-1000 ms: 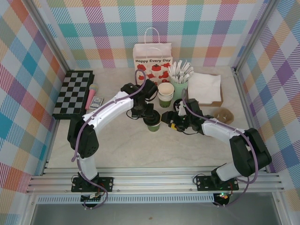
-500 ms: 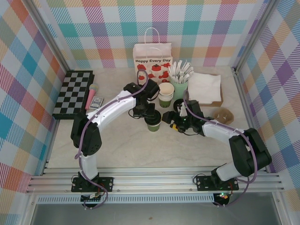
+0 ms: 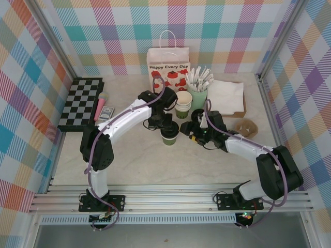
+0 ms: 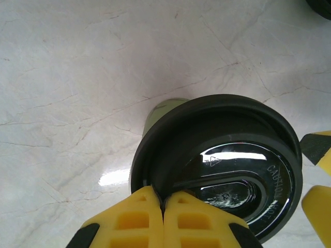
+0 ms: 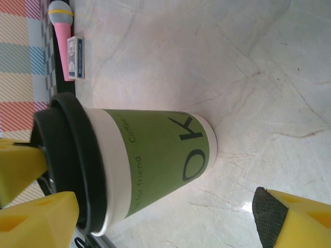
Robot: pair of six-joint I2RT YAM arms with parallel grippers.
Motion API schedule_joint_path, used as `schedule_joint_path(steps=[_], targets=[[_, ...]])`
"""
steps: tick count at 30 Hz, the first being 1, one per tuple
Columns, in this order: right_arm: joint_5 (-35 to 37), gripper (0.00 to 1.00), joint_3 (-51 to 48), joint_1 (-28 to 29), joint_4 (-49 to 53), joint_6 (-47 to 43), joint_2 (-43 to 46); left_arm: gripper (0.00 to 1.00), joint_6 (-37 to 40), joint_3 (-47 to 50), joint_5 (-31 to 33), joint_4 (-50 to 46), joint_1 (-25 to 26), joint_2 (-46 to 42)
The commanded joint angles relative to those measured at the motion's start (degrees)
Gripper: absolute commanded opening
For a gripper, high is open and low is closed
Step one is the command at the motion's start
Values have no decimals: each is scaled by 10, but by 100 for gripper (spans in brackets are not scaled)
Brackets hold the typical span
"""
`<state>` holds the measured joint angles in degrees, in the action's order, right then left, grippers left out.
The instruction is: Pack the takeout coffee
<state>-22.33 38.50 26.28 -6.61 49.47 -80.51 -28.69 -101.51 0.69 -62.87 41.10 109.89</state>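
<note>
The takeout coffee (image 3: 169,135), a green paper cup with a black lid, stands mid-table. My left gripper (image 3: 163,124) hangs over it, its yellow fingertips (image 4: 163,204) shut on the rim of the black lid (image 4: 227,155). My right gripper (image 3: 190,132) sits just right of the cup with its jaws wide open. In the right wrist view the takeout coffee (image 5: 155,160) lies ahead of the open right gripper (image 5: 165,222) without touching either finger. Whether the cup's base rests on the table I cannot tell.
A white paper bag (image 3: 168,70) stands at the back. Stacked cups (image 3: 183,103), a mint cup of sticks (image 3: 198,92) and a napkin tray (image 3: 226,97) crowd behind the grippers. A chessboard (image 3: 81,102), pink microphone (image 3: 100,107) and card pack (image 3: 107,112) lie left.
My right gripper's jaws have opened wider and it has shifted slightly toward the back. The left gripper stays shut on the lid, and the cup has barely moved.
</note>
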Motion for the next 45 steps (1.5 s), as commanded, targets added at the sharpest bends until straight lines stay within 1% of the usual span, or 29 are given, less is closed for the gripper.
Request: schedule_joint_path(steps=[1, 6, 10, 16, 25, 37, 45], targets=[[20, 90, -14, 1, -22, 13, 16, 4, 11, -15, -9, -10, 11, 7], [-14, 89, 0, 1, -25, 7, -2, 4, 14, -17, -12, -14, 11, 11], [-35, 84, 9, 2, -29, 5, -19, 4, 14, -27, -12, -21, 11, 8], [-56, 83, 21, 1, -25, 2, -36, 5, 20, -46, -9, -41, 10, 4], [-63, 83, 31, 2, -11, -2, -42, 5, 20, -37, -29, -48, 10, 5], [-60, 83, 36, 2, 3, -3, -52, 6, 18, -9, -32, -31, 10, 11], [-63, 84, 40, 2, 10, -5, -44, 7, 15, 12, -48, -12, 11, 14]])
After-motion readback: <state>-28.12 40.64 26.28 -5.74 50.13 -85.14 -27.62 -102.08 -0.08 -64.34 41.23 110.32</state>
